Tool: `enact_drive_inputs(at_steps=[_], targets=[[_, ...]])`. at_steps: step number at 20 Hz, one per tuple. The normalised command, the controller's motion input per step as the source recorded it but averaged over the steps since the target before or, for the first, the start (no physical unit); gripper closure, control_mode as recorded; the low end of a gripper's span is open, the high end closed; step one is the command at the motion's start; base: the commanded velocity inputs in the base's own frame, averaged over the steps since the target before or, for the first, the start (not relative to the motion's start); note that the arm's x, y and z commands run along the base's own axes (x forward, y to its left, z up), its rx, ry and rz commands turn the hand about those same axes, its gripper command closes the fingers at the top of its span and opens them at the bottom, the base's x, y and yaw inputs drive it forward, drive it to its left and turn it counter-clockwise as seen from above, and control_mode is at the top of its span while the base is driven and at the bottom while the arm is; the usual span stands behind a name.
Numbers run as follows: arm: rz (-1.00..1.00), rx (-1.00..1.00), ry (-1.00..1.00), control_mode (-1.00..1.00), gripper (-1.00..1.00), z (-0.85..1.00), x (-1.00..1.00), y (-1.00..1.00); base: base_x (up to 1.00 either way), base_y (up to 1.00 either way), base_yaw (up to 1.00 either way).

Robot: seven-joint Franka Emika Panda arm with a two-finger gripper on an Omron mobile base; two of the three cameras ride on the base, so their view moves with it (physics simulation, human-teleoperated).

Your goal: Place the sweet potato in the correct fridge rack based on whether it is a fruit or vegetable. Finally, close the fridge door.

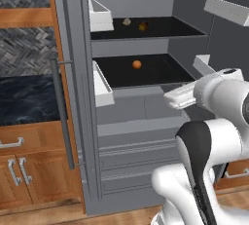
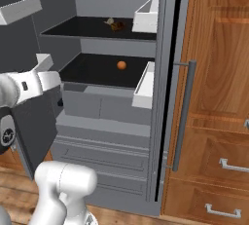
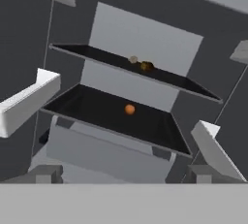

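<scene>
- The fridge [image 1: 131, 121] stands wide open, both doors swung out, with white door bins [image 1: 99, 15] hanging on either side.
- Up on the upper black shelf [image 1: 165, 28], there's the sweet potato [image 1: 143, 26], a small dark brown lump with an orange tinge, sitting toward the middle.
- Just to its left on that same shelf lies a small pale lump [image 1: 127, 22]; too small to tell what it is, and whether the two touch I cannot tell.
- One level down, the lower shelf [image 1: 160, 70] carries a bright orange ball [image 1: 137, 64], alone near the middle.
- The gripper [image 3: 124, 172] hangs in front of the fridge, well apart from both shelves; its two dark fingertips [image 3: 46, 172] stand far apart at the bottom of the hand view, with nothing between them.
- From the left base view, the white arm [image 1: 214, 136] reaches up at the lower right, its hand level with the lower shelf.
- Wooden cabinets [image 2: 219, 97] flank the fridge on the right, and a long grey door handle [image 2: 184, 114] runs down beside them.
</scene>
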Motion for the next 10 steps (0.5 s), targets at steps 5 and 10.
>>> enact_drive_inputs(at_steps=[5, 10], targets=[[0.03, -0.29, 0.00, -1.00, -1.00, 0.41, -0.66, 1.00, 0.00, 0.00, 0.00], [0.02, -0.27, 0.00, -1.00, -1.00, 0.12, -0.41, 1.00, 0.00, 0.00, 0.00]])
